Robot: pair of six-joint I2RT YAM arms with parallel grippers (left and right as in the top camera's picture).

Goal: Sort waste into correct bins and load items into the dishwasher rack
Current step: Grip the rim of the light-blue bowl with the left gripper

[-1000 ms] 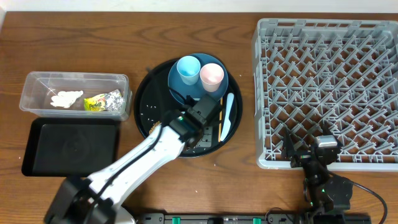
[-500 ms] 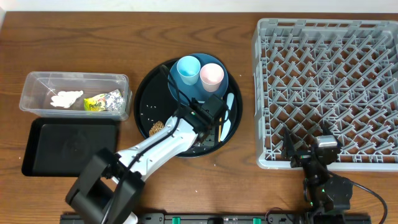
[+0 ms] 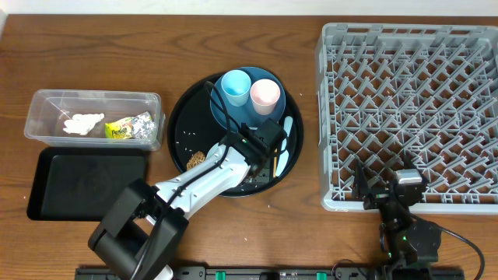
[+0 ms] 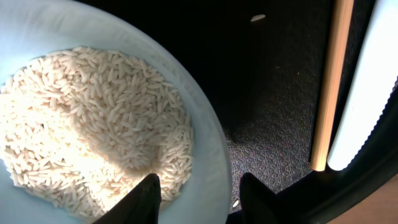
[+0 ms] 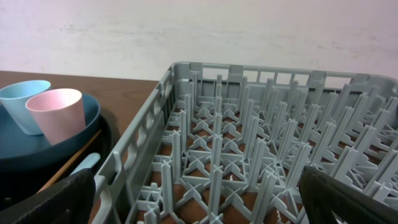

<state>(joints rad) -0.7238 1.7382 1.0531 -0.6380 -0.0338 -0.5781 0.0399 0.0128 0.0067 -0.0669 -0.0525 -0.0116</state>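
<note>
My left gripper (image 4: 199, 193) has its jaws astride the rim of the pale-blue bowl (image 4: 210, 140), one finger inside on the white rice (image 4: 93, 118) and one outside. A gap shows on the inner side, so they are parted, not pinched on it. My right gripper (image 5: 199, 200) is spread wide and holds nothing, raised at the near edge of the grey rack.

The surface is a dark brown wooden table (image 3: 101, 47) with visible grain. At far left sits the clear tub (image 3: 47, 97), holding the white tissue (image 3: 83, 123), the yellow wrapper (image 3: 118, 131) and the silver foil (image 3: 142, 123). Just in front of it lies the shallow black tray (image 3: 85, 187).

In the middle is the round black tray (image 3: 180, 117). It carries the brown food piece (image 3: 196, 159) and a few loose grains (image 3: 187, 137). The dark-blue plate (image 3: 222, 109) on it bears the light-blue cup (image 3: 236, 87) and the pink cup (image 3: 264, 95), side by side and touching. The bowl sits under my left wrist, with the chopstick (image 4: 329, 81) and the white knife (image 4: 367, 93) lying alongside to its right.

At far right stands the grey rack (image 3: 412, 109). Beyond it the right wrist view shows a pale, plain wall (image 5: 186, 31).
</note>
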